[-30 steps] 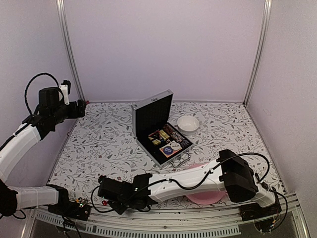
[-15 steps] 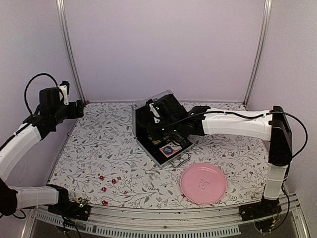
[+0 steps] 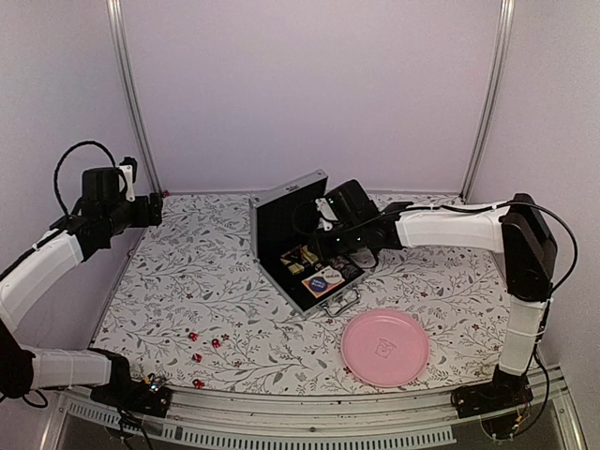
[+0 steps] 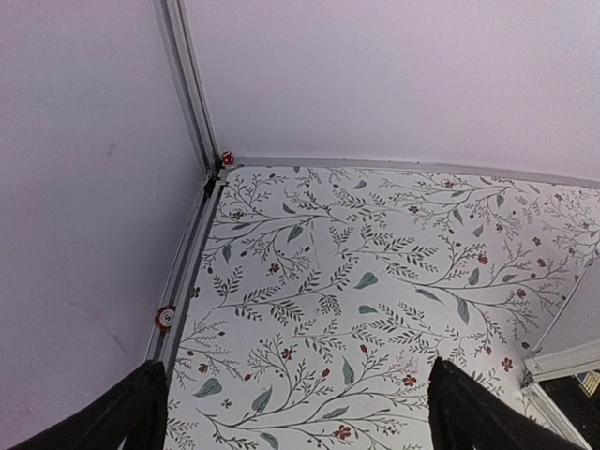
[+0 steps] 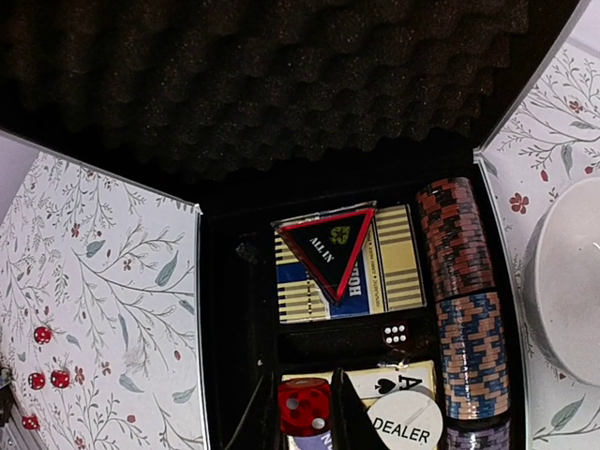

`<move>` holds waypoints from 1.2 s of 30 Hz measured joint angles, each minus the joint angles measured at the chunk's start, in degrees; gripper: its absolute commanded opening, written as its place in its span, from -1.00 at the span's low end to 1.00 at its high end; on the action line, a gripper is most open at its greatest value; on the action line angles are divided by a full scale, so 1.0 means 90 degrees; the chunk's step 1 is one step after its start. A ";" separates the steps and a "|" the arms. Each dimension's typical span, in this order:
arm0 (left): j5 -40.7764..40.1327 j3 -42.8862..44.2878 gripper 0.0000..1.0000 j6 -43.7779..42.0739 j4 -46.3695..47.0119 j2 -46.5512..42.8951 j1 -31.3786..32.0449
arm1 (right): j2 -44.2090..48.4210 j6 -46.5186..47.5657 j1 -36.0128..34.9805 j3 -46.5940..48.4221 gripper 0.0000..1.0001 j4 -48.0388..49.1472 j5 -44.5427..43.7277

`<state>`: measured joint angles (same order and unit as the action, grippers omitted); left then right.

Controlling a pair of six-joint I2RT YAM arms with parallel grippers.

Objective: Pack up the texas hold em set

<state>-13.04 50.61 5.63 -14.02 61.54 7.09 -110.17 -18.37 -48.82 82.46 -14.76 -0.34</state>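
Inside the briefcase (image 5: 281,84), a black, red-edged triangle (image 5: 330,246) reads "ALL IN". It lies on a card deck (image 5: 389,272) showing "HOL". A white round button (image 5: 407,424) says "DEALER", just under a card (image 5: 386,380) marked "A" with a spade. The red die (image 5: 305,408) shows white pips.
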 measured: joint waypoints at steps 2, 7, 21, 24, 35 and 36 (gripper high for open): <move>0.0022 0.0000 0.93 0.0002 0.0000 0.0046 0.0000 | -0.0138 0.0000 0.0012 0.0029 -0.95 0.0061 -0.0012; 0.0058 -0.0012 0.93 0.0000 0.0002 0.0051 0.0000 | -0.0690 0.0017 0.0010 0.0141 -0.94 0.0063 -0.0153; 0.0177 -0.0012 0.93 0.0002 0.0007 0.0051 0.0000 | -0.1243 0.0146 0.0010 0.0607 -0.95 -0.0075 -0.0228; 0.0216 -0.0012 0.92 0.0005 0.0007 0.0051 0.0000 | -0.1355 0.0151 0.0010 0.0668 -0.95 -0.0085 -0.0221; 0.0238 -0.0012 0.92 0.0005 0.0007 0.0051 0.0000 | -0.1649 0.0233 0.0010 0.0821 -0.95 -0.0233 -0.0301; 0.0243 -0.0012 0.92 0.0005 0.0007 0.0051 0.0000 | -0.1668 0.0260 0.0010 0.0848 -0.95 -0.0262 -0.0321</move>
<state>-10.85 50.50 5.67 -13.96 62.00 7.09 -125.19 -16.03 -48.73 90.08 -17.12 -3.22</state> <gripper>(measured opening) 0.962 0.138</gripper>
